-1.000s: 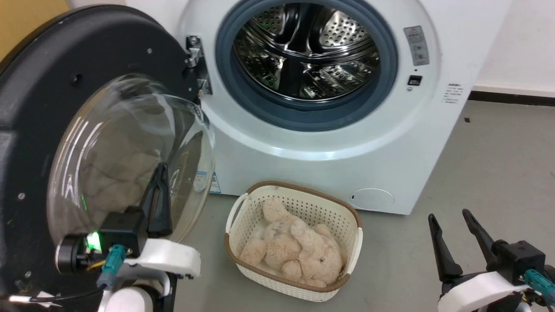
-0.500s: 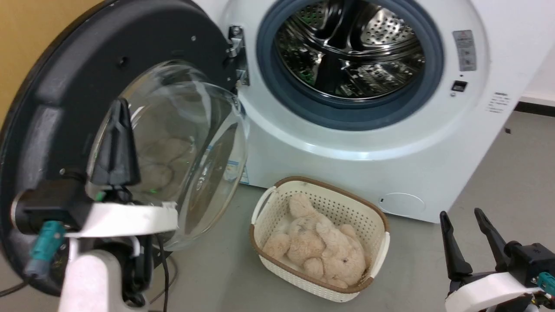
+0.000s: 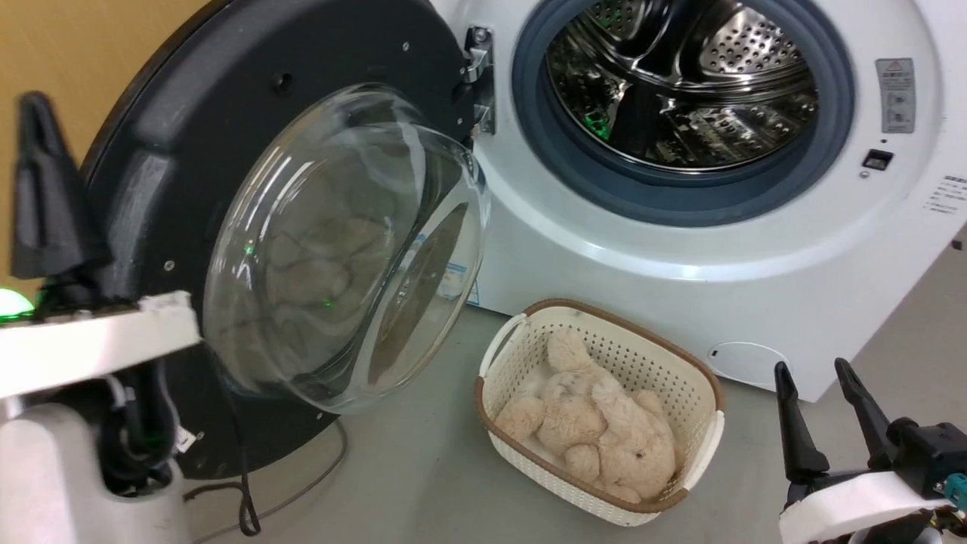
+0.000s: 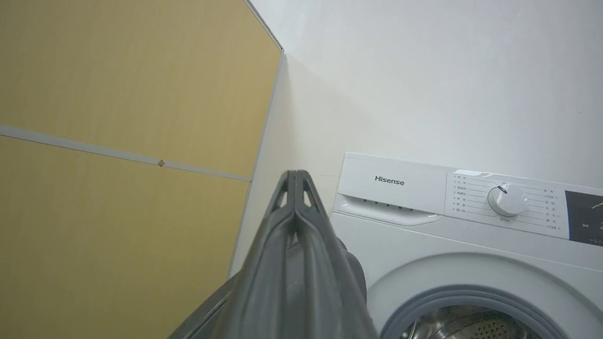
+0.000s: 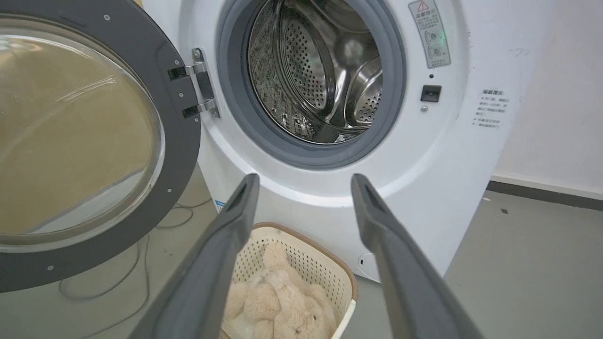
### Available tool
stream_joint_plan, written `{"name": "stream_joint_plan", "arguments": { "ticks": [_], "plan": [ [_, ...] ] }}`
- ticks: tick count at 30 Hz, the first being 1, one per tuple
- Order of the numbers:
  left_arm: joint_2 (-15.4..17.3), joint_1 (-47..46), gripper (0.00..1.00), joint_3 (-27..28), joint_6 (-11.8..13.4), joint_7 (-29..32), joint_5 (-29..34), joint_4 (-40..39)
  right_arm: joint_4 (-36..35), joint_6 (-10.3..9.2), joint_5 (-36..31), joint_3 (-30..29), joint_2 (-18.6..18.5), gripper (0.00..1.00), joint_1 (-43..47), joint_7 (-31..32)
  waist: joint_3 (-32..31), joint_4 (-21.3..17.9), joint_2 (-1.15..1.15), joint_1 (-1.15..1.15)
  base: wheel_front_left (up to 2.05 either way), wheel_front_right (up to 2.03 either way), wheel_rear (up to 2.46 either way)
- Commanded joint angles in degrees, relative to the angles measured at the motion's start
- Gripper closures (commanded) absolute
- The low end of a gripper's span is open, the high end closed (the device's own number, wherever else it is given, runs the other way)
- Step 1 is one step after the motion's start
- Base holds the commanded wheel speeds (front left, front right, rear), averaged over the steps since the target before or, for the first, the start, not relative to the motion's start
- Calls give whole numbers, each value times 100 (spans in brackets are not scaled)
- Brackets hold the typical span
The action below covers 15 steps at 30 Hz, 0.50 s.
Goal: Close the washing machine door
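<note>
The washing machine door (image 3: 227,113) stands wide open to the left of the washing machine (image 3: 680,249), its glass bowl (image 3: 340,249) bulging toward me. The steel drum (image 3: 680,91) is exposed. My left gripper (image 3: 34,106) is shut on nothing and points up just beyond the door's free left rim, against the yellow wall. In the left wrist view its tips (image 4: 294,175) meet, with the machine's control panel (image 4: 471,197) beyond. My right gripper (image 3: 812,366) is open at the lower right, well clear of the machine. Its view looks between the open gripper (image 5: 305,178) at the drum (image 5: 320,80) and door (image 5: 181,141).
A white basket (image 3: 706,446) holding a beige plush toy (image 3: 597,423) sits on the grey floor in front of the machine, below the drum opening. A dark cable (image 3: 287,483) lies on the floor under the door. A yellow wall panel (image 3: 91,60) is close behind the door.
The head camera has turned left, so everything has shifted right. My left gripper has moved from in front of the glass bowl out past the door's left rim. The right gripper has moved only a little.
</note>
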Motion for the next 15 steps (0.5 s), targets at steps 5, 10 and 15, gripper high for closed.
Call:
{"name": "stream_joint_plan", "arguments": {
  "ticks": [5,10,15],
  "plan": [
    [126,-298,100,505,1,2,-608,10,62,3,107,-40,16,0,-143,-107,78,165,0,0,0,0,0],
    [211,-441,100,1060,139,187,-1324,254,109,3,137,-95,17,0,-158,-167,131,294,0,0,0,0,0],
    [237,-510,100,1557,317,417,-1996,677,160,3,161,-150,18,0,-175,-227,185,420,0,0,0,0,0]
  ]
}}
